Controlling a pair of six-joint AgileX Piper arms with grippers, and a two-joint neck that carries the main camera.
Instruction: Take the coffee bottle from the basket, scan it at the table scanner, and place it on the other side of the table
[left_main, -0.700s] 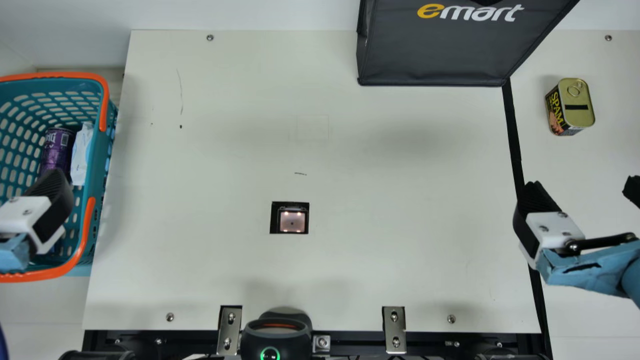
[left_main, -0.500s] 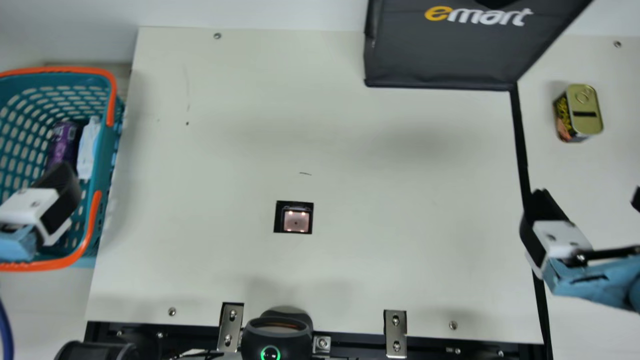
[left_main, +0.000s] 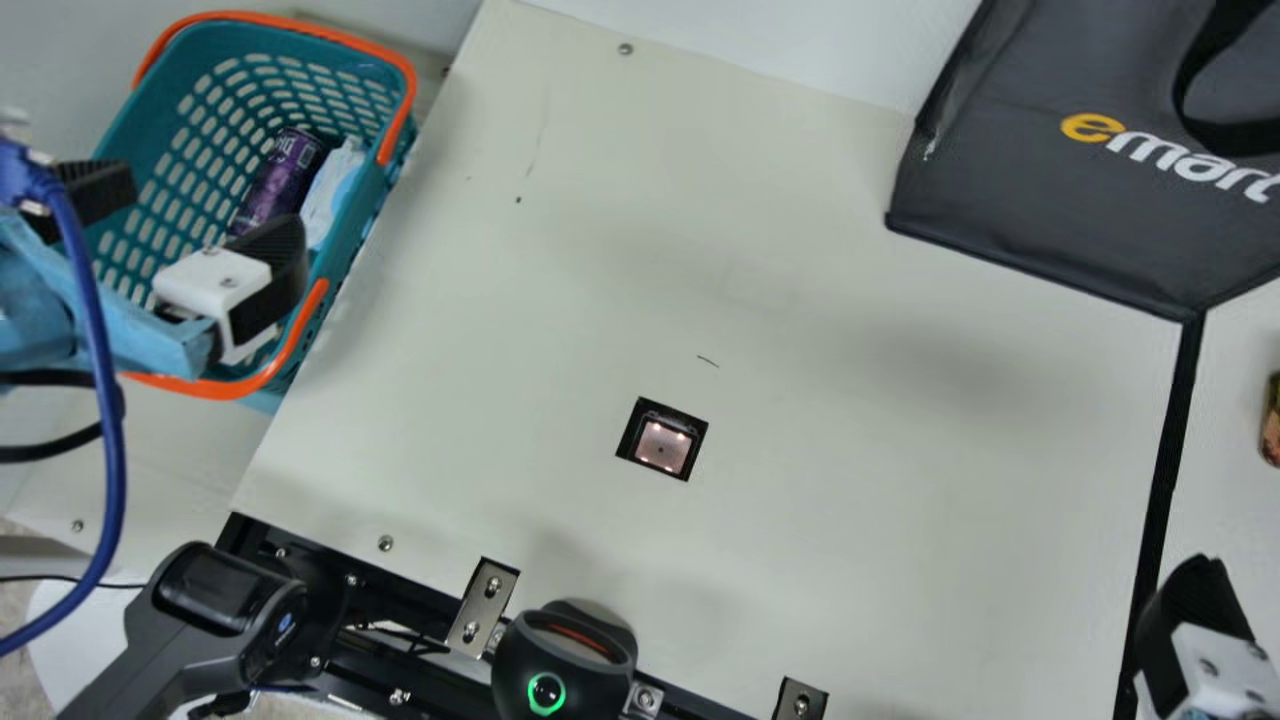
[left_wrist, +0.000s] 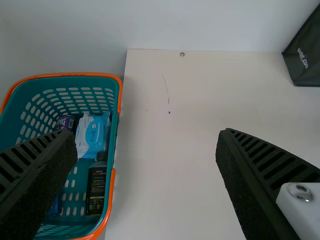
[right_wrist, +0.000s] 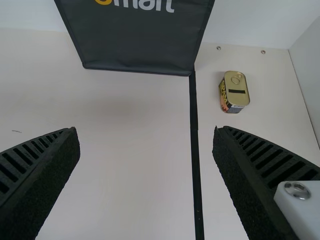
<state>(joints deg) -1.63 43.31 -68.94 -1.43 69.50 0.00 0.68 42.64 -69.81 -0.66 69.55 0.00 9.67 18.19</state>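
Two hands are mine to run here, both wide and empty. My left hand (left_main: 207, 207) hangs over the teal basket (left_main: 362, 215) at the left of the pale surface (left_main: 800, 500). The coffee bottle (left_wrist: 96, 192) is inside that basket, along the wall beside the surface, and I've got nothing on it. Its cap end is right by a blue-and-white packet (left_main: 328, 200), and a purple can (left_main: 285, 178) lies next to the packet, on its left. I see my right hand (left_main: 1197, 615) at the near right, by the black strip (left_main: 1170, 450). The scanner (left_main: 662, 447) glows in the surface between my hands. At the far right stands a dark bag (left_main: 1060, 210); a gold-topped tin (right_wrist: 235, 93) sits beyond the strip, to its right.
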